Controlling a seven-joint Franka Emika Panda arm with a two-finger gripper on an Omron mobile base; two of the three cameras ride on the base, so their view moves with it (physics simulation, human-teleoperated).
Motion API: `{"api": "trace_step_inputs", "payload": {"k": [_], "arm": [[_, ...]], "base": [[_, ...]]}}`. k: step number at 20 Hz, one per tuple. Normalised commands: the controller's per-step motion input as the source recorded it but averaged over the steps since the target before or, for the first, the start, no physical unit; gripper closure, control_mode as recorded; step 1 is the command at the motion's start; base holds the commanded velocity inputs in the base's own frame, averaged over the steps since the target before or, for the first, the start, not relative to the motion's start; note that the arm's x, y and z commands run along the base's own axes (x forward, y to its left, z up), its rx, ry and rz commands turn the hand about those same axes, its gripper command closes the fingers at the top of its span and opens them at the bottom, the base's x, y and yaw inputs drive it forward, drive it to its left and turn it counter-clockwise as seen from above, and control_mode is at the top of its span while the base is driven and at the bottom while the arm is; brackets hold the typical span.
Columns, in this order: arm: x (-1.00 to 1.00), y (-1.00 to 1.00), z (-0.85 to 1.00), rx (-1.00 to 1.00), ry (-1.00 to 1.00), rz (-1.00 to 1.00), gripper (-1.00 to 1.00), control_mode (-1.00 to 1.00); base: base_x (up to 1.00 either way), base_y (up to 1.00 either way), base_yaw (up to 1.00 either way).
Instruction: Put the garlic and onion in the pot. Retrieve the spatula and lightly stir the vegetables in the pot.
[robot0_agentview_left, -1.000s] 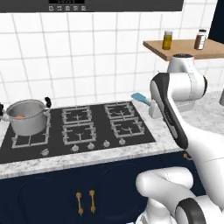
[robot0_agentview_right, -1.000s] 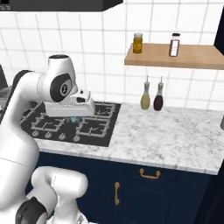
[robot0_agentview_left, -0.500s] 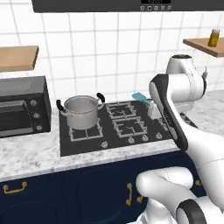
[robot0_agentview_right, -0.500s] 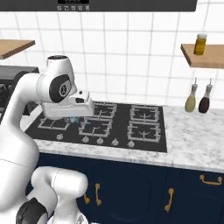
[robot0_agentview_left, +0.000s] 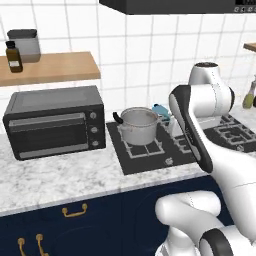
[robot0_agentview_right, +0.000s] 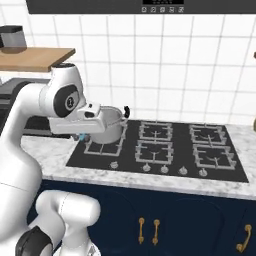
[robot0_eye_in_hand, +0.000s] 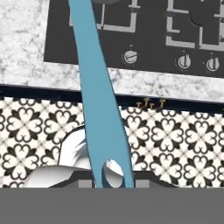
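Observation:
The steel pot (robot0_agentview_left: 138, 125) with black loop handles stands on the front-left burner of the stove, and in the right base view the pot (robot0_agentview_right: 107, 131) sits just behind my hand. The gripper (robot0_agentview_right: 83, 134) is shut on the teal spatula (robot0_eye_in_hand: 94, 87), which runs as a long blade up the hand view over the counter edge. In the left base view my arm covers the hand, and a teal end of the spatula (robot0_agentview_left: 159, 109) pokes out right of the pot. The pot's inside cannot be made out, so the onion and garlic are hidden.
A dark toaster oven (robot0_agentview_left: 54, 120) stands on the marble counter (robot0_agentview_left: 50, 175) left of the stove (robot0_agentview_right: 165, 150). Above it a wooden shelf (robot0_agentview_left: 50, 67) carries a bottle (robot0_agentview_left: 13, 56) and a canister (robot0_agentview_left: 25, 42). Stove knobs (robot0_eye_in_hand: 129, 57) line the front edge.
The whole picture has shifted right as the base drove left; the pot now stands right in front of the arm. The arm's pose and its hold on the spatula look unchanged.

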Motion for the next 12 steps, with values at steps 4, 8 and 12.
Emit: {"api": "trace_step_inputs", "payload": {"k": [4, 8, 12], "arm": [[0.00, 0.00, 0.00, 0.00, 0.00, 0.00, 1.00, 1.00], [0.00, 0.00, 0.00, 0.00, 0.00, 0.00, 1.00, 1.00], [0.00, 0.00, 0.00, 0.00, 0.00, 0.00, 1.00, 1.00]], "base": [[0.55, 0.06, 0.09], [0.72, 0.05, 0.10], [0.96, 0.05, 0.04]]}}
